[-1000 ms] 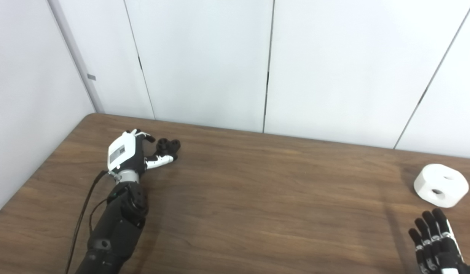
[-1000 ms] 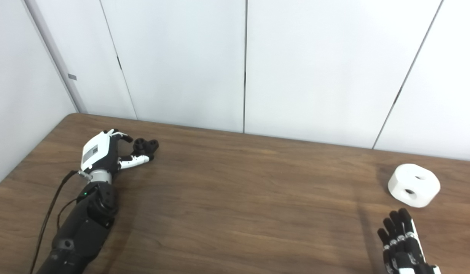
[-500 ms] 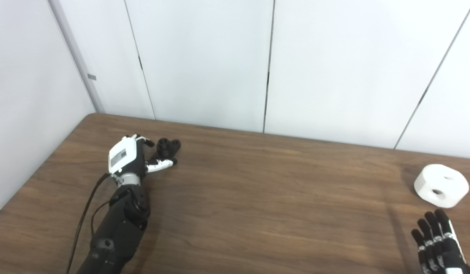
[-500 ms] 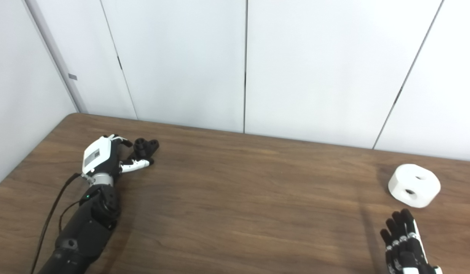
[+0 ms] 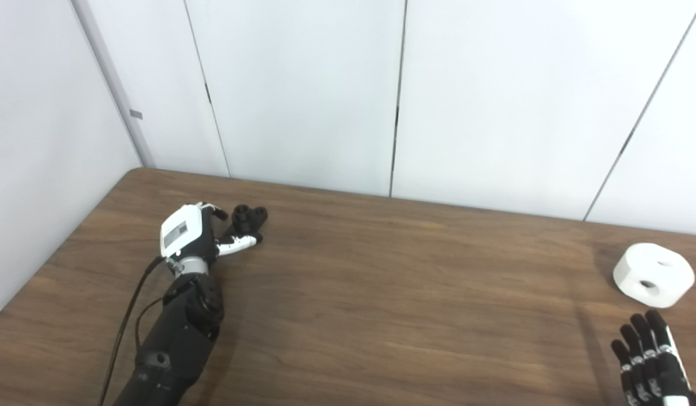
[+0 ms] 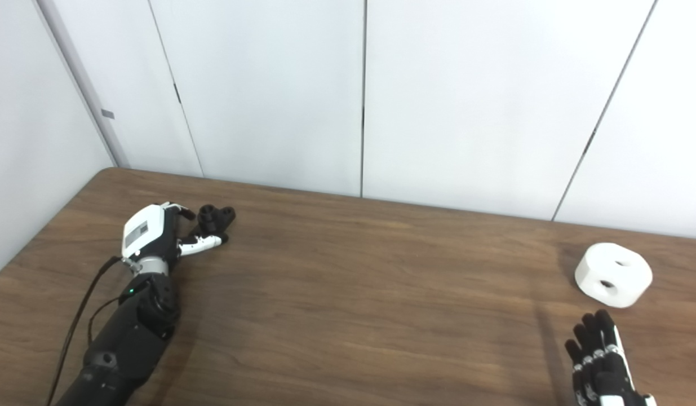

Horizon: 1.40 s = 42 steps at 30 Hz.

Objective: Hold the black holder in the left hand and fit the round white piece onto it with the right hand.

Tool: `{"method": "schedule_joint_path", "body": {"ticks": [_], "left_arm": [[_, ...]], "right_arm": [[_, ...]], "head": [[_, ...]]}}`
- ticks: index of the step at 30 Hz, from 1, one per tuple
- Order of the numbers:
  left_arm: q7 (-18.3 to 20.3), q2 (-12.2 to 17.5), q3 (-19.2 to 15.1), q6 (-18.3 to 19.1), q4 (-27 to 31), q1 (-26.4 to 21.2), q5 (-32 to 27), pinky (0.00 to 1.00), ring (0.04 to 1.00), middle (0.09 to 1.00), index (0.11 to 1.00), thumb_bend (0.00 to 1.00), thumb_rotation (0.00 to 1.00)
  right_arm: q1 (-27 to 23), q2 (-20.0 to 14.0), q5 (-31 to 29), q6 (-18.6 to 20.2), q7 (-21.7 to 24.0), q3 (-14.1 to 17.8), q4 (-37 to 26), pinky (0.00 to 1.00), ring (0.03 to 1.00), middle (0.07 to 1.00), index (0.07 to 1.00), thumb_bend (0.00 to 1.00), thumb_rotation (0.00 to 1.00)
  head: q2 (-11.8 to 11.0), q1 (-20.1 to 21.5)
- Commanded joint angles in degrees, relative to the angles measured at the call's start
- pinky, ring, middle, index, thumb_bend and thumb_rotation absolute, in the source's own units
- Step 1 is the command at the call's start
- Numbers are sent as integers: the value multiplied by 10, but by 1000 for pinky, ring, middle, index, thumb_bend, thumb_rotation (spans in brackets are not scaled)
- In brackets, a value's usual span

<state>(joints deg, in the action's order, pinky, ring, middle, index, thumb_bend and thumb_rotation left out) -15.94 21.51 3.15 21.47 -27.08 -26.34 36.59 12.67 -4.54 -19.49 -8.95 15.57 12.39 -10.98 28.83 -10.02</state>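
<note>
Left hand (image 5: pixel 190 237) at far left of wooden table (image 5: pixel 381 293), fingers curled loosely, thumb stretched toward black holder (image 5: pixel 247 219) — holder just beside fingertips, resting on table, whether touched cannot tell. Right hand (image 5: pixel 649 361) at bottom right corner, fingers spread apart, holding nothing. Round white piece (image 5: pixel 653 274) lies on table near right edge — beyond right hand, apart from it, two holes visible.

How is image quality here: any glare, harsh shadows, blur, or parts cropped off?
Left eye view: even, soft light, no glare on the table; the black holder shows little detail against the left hand. Right eye view: the round white piece is sharp with a faint shadow; the right hand is cropped by the bottom edge.
</note>
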Motion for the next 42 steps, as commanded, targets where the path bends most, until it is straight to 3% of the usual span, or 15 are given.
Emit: {"method": "schedule_joint_path", "body": {"ticks": [1, 13, 18, 19, 20, 23, 27, 42], "left_arm": [[-13, 14, 0, -1, 10, -26, 4, 1000, 972, 891, 642, 866, 291], [-20, 15, 0, -9, 7, -25, -3, 1000, 956, 886, 604, 864, 250], [-36, 11, -2, -23, -1, -23, -9, 1000, 947, 866, 567, 867, 174], [-40, 11, -2, -28, -3, -22, -11, 1000, 943, 859, 530, 700, 123], [-45, 10, -2, -34, -6, -22, -12, 1000, 940, 853, 510, 615, 96], [-55, 11, 0, -47, -12, -20, -11, 997, 929, 826, 488, 535, 64], [-57, 11, -2, -62, -13, -18, -22, 987, 923, 801, 482, 523, 46], [-45, 6, -4, -59, 0, -14, -53, 906, 921, 813, 483, 521, 43]], "right_arm": [[76, 7, -4, -6, -1, -6, 33, 1000, 1000, 995, 1000, 508, 762], [78, 2, -3, -7, 3, -7, 33, 1000, 1000, 1000, 1000, 531, 784], [80, 4, -4, -2, 1, -7, 27, 1000, 1000, 1000, 1000, 537, 795], [80, 3, -5, -4, 2, -8, 28, 1000, 1000, 1000, 1000, 537, 797], [80, 3, -8, -4, 4, -7, 28, 1000, 1000, 1000, 1000, 533, 803], [82, 3, -13, -4, 6, -7, 27, 1000, 1000, 1000, 1000, 536, 802], [82, 2, -16, -8, 9, -7, 29, 1000, 1000, 1000, 1000, 548, 817], [80, 5, -9, -11, 4, -5, 30, 1000, 1000, 987, 1000, 569, 855]], "head": [[0, 0], [3, 0], [3, 0], [3, 0], [3, 0], [5, 1], [5, 1], [6, 3]]}}
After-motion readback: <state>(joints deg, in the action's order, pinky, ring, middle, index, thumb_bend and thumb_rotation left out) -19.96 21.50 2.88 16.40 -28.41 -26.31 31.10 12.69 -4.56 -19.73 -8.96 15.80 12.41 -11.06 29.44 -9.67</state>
